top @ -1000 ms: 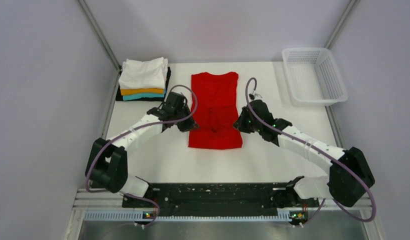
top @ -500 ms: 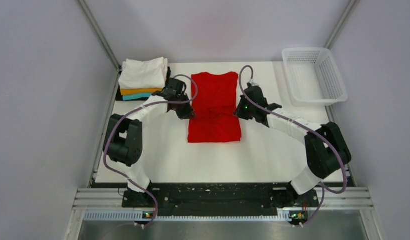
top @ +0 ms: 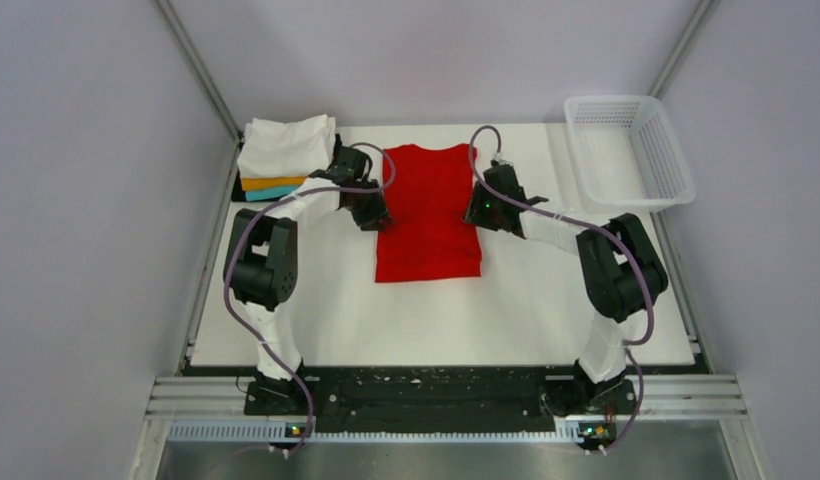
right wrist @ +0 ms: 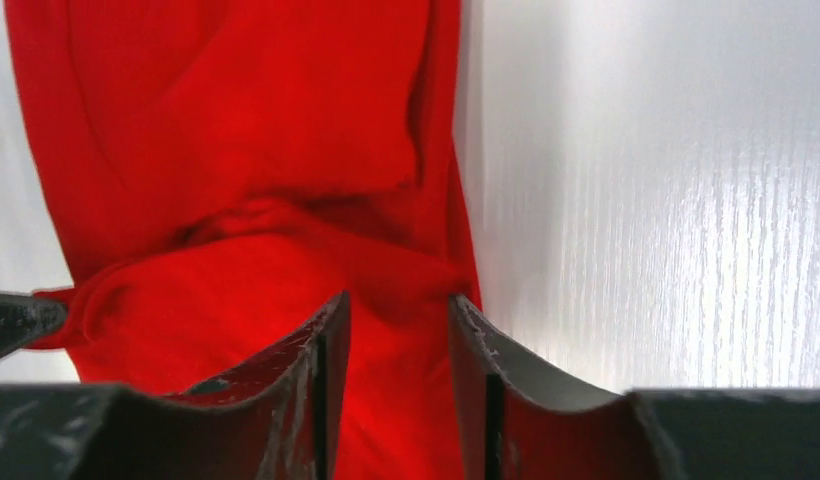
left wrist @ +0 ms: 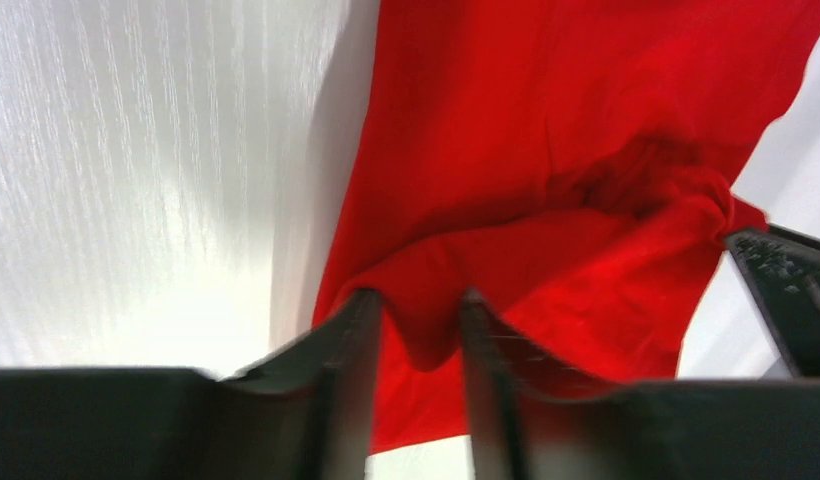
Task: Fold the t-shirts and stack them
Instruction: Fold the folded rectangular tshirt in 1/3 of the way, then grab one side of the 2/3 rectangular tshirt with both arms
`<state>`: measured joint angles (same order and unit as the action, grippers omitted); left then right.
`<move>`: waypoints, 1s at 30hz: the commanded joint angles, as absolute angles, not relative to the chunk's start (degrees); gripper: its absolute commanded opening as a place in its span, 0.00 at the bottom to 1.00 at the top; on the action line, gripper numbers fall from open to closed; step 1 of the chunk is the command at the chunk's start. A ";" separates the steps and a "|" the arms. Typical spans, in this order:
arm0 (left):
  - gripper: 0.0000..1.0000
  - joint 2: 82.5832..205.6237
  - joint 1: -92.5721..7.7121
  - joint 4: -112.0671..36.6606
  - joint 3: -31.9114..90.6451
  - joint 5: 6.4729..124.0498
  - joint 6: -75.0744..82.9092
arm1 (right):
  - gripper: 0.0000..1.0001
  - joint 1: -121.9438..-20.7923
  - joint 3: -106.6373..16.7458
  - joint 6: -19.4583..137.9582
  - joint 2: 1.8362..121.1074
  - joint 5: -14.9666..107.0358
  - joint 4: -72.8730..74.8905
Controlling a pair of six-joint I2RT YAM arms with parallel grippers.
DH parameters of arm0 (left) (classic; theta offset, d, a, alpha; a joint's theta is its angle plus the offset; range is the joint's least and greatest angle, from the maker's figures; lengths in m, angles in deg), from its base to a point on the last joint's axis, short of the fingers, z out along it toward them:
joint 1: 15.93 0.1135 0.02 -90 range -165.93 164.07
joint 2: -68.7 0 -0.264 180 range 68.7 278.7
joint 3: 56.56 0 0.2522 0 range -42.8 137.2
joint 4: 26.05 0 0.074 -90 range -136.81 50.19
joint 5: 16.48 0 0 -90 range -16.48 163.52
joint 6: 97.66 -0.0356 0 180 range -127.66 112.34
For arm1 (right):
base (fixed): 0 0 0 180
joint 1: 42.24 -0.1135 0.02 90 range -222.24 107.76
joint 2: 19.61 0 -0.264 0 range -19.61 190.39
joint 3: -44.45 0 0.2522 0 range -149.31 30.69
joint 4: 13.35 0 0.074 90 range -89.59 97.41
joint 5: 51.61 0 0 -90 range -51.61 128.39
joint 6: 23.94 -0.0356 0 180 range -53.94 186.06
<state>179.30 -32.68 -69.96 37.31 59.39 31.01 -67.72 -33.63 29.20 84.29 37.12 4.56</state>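
Note:
The red t-shirt (top: pixel 429 235) lies lengthwise in the middle of the white table (top: pixel 546 300). My left gripper (top: pixel 374 215) is at its left edge and my right gripper (top: pixel 478 213) at its right edge, about halfway up. Each is opening to let go of a pinch of red cloth, down near the table. In the left wrist view the cloth (left wrist: pixel 546 150) sags between my fingers (left wrist: pixel 418 298). The right wrist view shows the same (right wrist: pixel 396 298), with bunched cloth (right wrist: pixel 236 220) between the two grippers. A folded stack (top: pixel 284 160), white on orange, teal and black, sits at the far left.
A white mesh basket (top: pixel 676 180) stands at the far right corner. The enclosure walls close in on both sides. The right gripper's finger (left wrist: pixel 786 290) shows at the right edge of the left wrist view.
Both grippers have moved away from the bases toward the far end of the shirt, carrying the pinched cloth. The shirt's near edge has drawn farther in, so the shirt looks shorter.

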 commanded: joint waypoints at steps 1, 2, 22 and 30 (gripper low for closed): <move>0.54 180.30 -31.99 -70.17 41.13 59.21 29.43 | 0.53 -66.61 -38.56 31.45 86.61 35.83 1.05; 0.61 180.03 -32.01 -70.33 41.29 59.00 29.30 | 0.59 -66.61 -39.29 32.09 86.72 35.84 2.02; 0.99 153.65 -32.36 -68.56 13.04 60.59 31.34 | 0.98 -69.38 -15.41 27.90 64.77 47.38 6.98; 0.97 153.21 -33.12 -62.54 5.30 58.81 34.52 | 0.85 -71.05 -8.07 17.75 67.51 39.62 1.25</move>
<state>154.93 -32.60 -68.45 7.44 60.40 32.48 -70.56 -10.41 23.63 66.37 44.74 5.67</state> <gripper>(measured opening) 0.983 0.873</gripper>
